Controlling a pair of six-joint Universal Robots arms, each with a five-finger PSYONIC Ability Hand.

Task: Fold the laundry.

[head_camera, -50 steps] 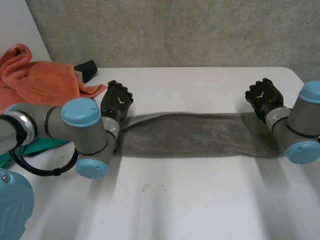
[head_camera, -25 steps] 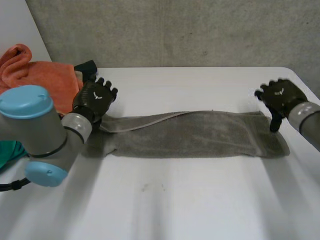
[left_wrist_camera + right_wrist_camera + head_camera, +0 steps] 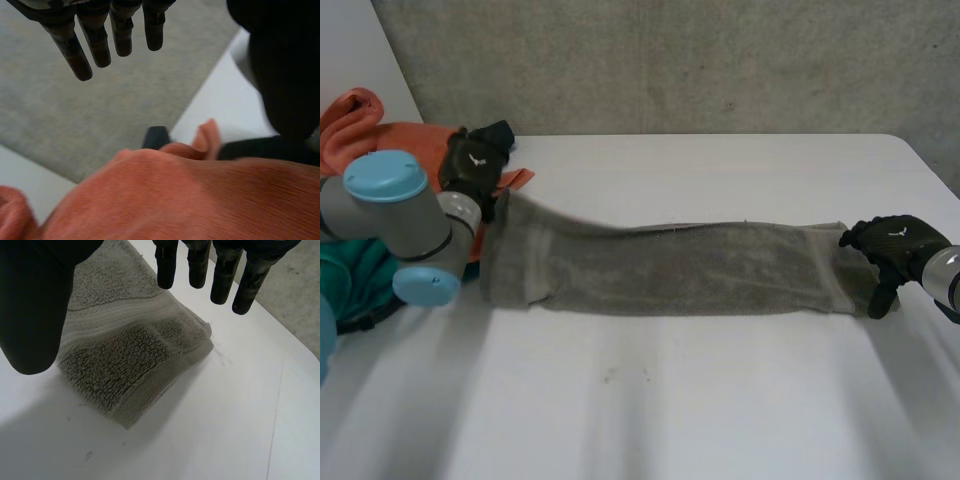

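Observation:
A grey towel, folded into a long strip, lies flat across the table. My left hand hovers at the strip's far left corner, over the orange cloth. In the left wrist view its fingers are straight and hold nothing, with the orange cloth below the palm. My right hand sits just off the strip's right end. In the right wrist view its fingers are straight and apart from the thumb, above the towel's corner, not touching it.
An orange cloth pile and a teal cloth lie at the table's left edge behind my left arm. A dark object sits beside the orange pile, and shows past the fingertips in the left wrist view. A concrete wall stands behind.
Both hands stayed open. The left hand drew back left over the orange pile; the right hand moved right and nearer. The towel's far left corner was drawn back towards the left hand.

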